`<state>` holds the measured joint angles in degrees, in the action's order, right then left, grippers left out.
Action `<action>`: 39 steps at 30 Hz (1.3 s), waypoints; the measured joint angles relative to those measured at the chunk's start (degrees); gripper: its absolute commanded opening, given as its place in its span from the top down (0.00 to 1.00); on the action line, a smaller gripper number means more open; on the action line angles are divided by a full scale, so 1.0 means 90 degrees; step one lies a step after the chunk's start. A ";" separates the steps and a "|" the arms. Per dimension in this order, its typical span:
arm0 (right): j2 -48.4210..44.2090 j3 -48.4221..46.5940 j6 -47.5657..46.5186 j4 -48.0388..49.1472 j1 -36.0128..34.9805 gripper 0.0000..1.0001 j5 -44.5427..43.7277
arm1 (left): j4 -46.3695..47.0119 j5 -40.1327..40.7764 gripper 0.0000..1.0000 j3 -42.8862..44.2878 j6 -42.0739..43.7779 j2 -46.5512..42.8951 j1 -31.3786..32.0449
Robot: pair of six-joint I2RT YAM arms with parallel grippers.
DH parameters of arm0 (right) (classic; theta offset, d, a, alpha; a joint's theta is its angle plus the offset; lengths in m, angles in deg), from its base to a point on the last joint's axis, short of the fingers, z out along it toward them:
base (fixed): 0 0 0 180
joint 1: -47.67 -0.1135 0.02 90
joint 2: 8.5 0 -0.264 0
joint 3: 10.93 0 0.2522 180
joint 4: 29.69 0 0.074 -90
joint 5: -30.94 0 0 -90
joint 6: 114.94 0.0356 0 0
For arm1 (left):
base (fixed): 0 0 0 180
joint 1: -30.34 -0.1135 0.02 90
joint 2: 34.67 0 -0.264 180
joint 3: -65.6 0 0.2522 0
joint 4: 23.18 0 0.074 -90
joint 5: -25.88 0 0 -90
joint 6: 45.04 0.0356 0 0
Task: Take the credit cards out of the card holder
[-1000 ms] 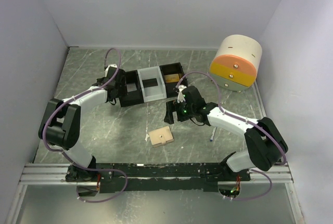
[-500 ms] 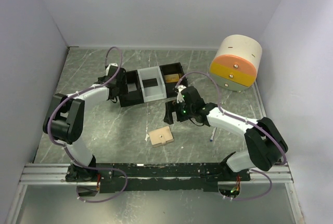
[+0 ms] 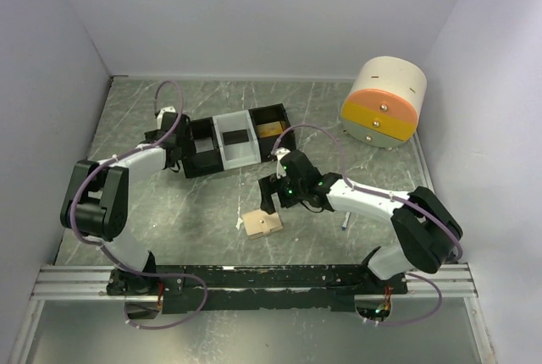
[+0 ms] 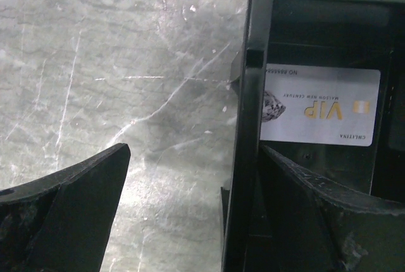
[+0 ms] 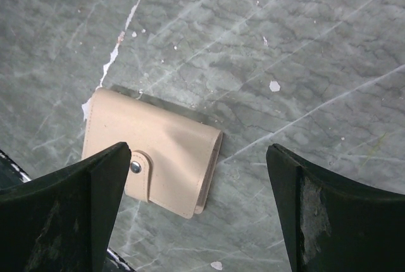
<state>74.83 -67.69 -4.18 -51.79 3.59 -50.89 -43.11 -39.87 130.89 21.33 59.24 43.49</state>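
The card holder (image 3: 262, 224) is a tan bifold lying shut on the table, its strap fastened by the snap stud (image 5: 135, 167). In the right wrist view the card holder (image 5: 158, 152) sits under and between my fingers, toward the left one. My right gripper (image 3: 273, 201) is open just above its far edge, as the right wrist view (image 5: 199, 209) also shows. My left gripper (image 3: 172, 154) is open and straddles the left wall of the three-compartment tray (image 3: 218, 140). In the left wrist view (image 4: 195, 152), one finger is outside the tray and one is inside. A white VIP card (image 4: 319, 104) lies in that compartment.
A round cream, orange and yellow drawer unit (image 3: 383, 103) stands at the back right. A small pen-like object (image 3: 345, 222) lies right of the card holder. A white vein in the tabletop shows just to its left. Walls enclose the table on three sides.
The tray has slid left along with my left gripper. My right gripper has moved left and nearer, now just over the card holder. The card holder has not moved.
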 measured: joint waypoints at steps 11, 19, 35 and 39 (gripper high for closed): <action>-0.0005 0.0068 -0.0075 -0.0389 -0.0211 0.14 -0.0534 | -0.0182 -0.0002 0.06 0.0272 0.0002 -0.0325 0.0704; -0.0410 0.0447 0.0056 -0.0432 -0.0884 0.13 -0.0726 | -0.0085 0.0005 0.06 -0.0357 0.0000 -0.2533 0.0928; -0.1064 0.0852 0.0726 -0.0182 -0.1440 0.13 -0.1426 | 0.1032 -0.3045 0.01 -0.2885 -0.1338 -0.4133 0.0867; -0.1083 0.0855 0.0753 -0.0158 -0.1564 0.12 -0.1491 | 0.1967 -0.4855 0.40 -0.3232 -0.2429 -0.4320 0.0806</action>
<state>65.08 -60.00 2.59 -53.21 -10.49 -64.31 -25.41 -83.56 101.80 -0.53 20.35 50.75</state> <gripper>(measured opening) 0.873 0.749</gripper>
